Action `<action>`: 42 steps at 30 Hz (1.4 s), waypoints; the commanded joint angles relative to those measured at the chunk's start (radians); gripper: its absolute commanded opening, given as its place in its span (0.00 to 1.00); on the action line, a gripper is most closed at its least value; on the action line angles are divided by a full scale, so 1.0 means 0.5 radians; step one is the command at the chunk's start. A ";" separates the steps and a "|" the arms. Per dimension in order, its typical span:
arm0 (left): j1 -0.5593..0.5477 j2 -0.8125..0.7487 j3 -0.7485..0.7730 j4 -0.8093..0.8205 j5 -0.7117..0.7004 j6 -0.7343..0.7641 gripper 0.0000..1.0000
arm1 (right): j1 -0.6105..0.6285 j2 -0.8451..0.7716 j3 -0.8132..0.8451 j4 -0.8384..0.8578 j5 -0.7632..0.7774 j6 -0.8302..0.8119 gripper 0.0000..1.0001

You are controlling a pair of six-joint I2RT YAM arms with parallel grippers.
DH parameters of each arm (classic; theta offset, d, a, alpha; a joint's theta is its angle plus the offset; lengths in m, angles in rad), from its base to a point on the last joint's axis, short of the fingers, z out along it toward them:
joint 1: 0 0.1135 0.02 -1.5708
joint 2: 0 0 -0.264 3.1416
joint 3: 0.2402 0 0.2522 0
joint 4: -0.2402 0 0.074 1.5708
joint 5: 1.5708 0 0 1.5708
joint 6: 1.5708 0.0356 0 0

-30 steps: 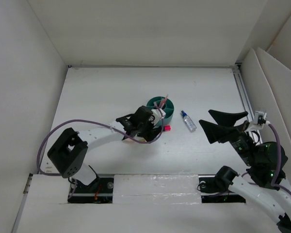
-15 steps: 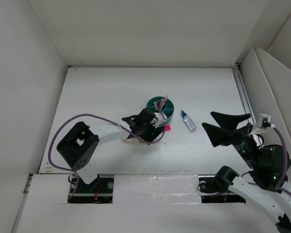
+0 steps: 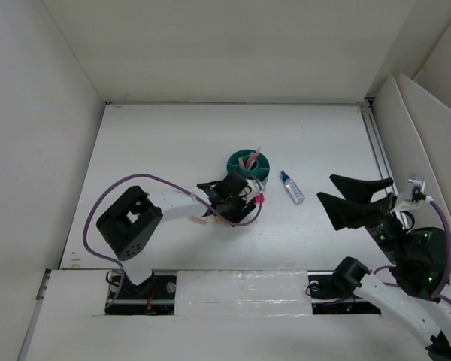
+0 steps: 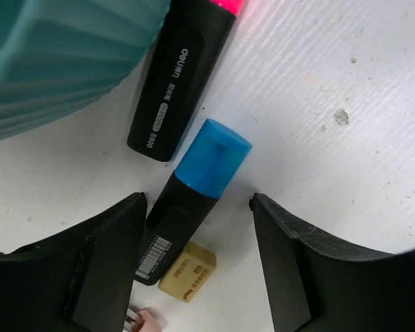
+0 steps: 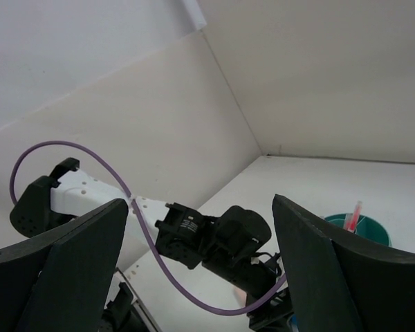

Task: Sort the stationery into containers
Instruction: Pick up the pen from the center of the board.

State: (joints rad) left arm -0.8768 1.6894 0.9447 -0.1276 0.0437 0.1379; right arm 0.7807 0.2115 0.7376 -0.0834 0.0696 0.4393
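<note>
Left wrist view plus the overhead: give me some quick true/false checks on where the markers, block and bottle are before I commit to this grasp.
1. The blue-capped marker lies on the table between the fingers of the left gripper. True.
2. The pink-ended marker stands inside the teal organizer. False: it lies flat on the table beside the organizer's outer wall.
3. The tan block sits next to the blue-capped marker's butt end. True.
4. The right gripper holds the clear bottle. False: it is open and empty, and the bottle lies on the table right of the organizer.
5. The organizer is empty. False: a pink pen sticks up from it.
</note>
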 commanded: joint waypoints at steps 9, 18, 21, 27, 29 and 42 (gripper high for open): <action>-0.078 -0.068 -0.036 -0.052 -0.066 -0.055 0.54 | 0.016 -0.036 0.105 0.007 -0.017 0.023 0.91; -0.078 0.018 0.000 -0.070 -0.084 -0.055 0.38 | 0.016 -0.095 0.105 -0.033 -0.017 0.023 0.90; -0.078 0.018 0.000 -0.070 -0.084 -0.055 0.34 | 0.016 -0.095 0.105 -0.033 0.002 0.023 0.90; -0.078 0.018 0.019 -0.088 -0.087 -0.055 0.21 | 0.016 -0.095 0.123 -0.033 0.002 0.023 0.90; -0.078 -0.001 0.019 -0.088 -0.109 -0.055 0.16 | 0.016 -0.095 0.123 -0.033 0.002 0.042 0.89; -0.121 -0.184 0.120 -0.202 -0.323 -0.132 0.00 | 0.016 -0.095 0.123 -0.033 0.002 0.060 0.89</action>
State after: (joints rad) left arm -0.9165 1.6833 0.9657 -0.1825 -0.0658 0.0872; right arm 0.7807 0.1707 0.7643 -0.1051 0.0704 0.4534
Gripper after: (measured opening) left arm 0.279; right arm 0.887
